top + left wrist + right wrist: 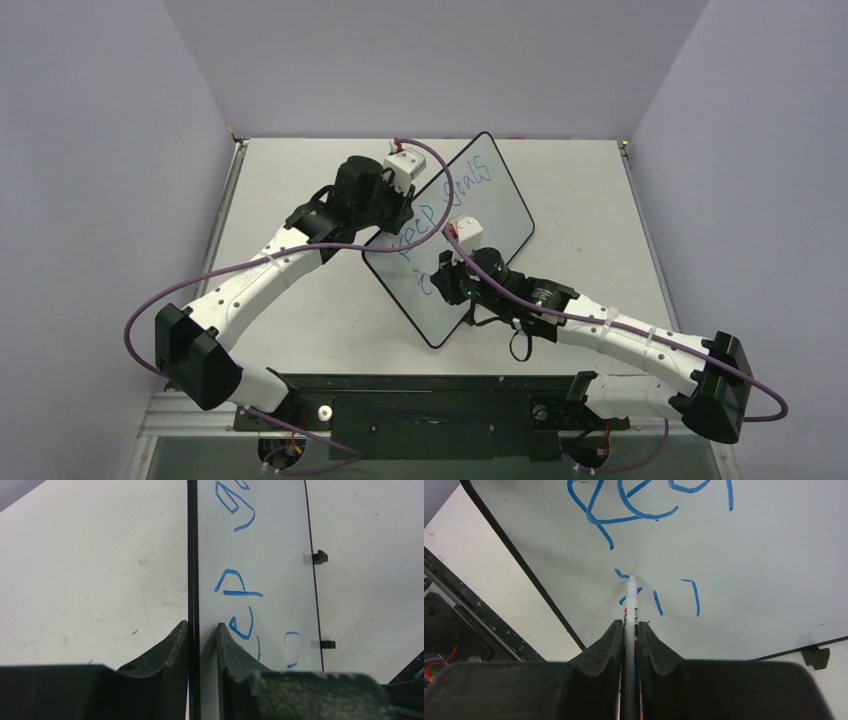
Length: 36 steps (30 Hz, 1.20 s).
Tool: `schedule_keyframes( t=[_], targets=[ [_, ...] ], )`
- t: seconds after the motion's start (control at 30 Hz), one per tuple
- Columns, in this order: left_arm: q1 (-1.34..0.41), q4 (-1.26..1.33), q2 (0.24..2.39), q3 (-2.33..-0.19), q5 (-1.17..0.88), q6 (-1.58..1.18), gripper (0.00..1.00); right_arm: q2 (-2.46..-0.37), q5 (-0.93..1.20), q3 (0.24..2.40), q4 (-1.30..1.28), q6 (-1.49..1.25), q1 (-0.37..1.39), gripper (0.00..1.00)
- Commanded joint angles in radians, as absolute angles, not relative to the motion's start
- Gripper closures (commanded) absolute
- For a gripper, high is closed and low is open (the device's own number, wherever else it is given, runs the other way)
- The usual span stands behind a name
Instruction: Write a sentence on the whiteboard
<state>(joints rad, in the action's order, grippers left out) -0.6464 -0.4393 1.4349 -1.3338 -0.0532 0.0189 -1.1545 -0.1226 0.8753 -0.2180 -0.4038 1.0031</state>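
Note:
The whiteboard [497, 215] lies tilted across the middle of the table. Blue lettering [452, 205] runs along it, with a few short strokes of a second line below. My left gripper [392, 215] is shut on the board's left rim; in the left wrist view the fingers [176, 640] pinch the black edge [193, 555], with letters [235, 587] beside them. My right gripper [448, 282] is shut on a white marker [630, 602]. The marker's tip touches the board [749, 555] at a short blue stroke, below the first line of letters [634, 510].
Two black clip feet [320, 556] sit on the board's far long edge; one also shows in the right wrist view [816, 657]. The white table [290, 320] is walled on three sides. The black base plate [420, 400] runs along the near edge.

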Motion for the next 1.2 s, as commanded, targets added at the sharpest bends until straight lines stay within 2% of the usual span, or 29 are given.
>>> schedule_keyframes(
  t=[0.0, 1.17],
  targets=[
    [-0.687, -0.563, 1.440, -1.305, -0.112, 0.067, 1.00, -1.083, -0.171, 0.872, -0.209, -0.391, 1.006, 1.00],
    [-0.688, -0.564, 1.440, -1.305, -0.114, 0.067, 1.00, -1.159, -0.189, 0.833, -0.170, -0.391, 0.952, 1.00]
  ],
)
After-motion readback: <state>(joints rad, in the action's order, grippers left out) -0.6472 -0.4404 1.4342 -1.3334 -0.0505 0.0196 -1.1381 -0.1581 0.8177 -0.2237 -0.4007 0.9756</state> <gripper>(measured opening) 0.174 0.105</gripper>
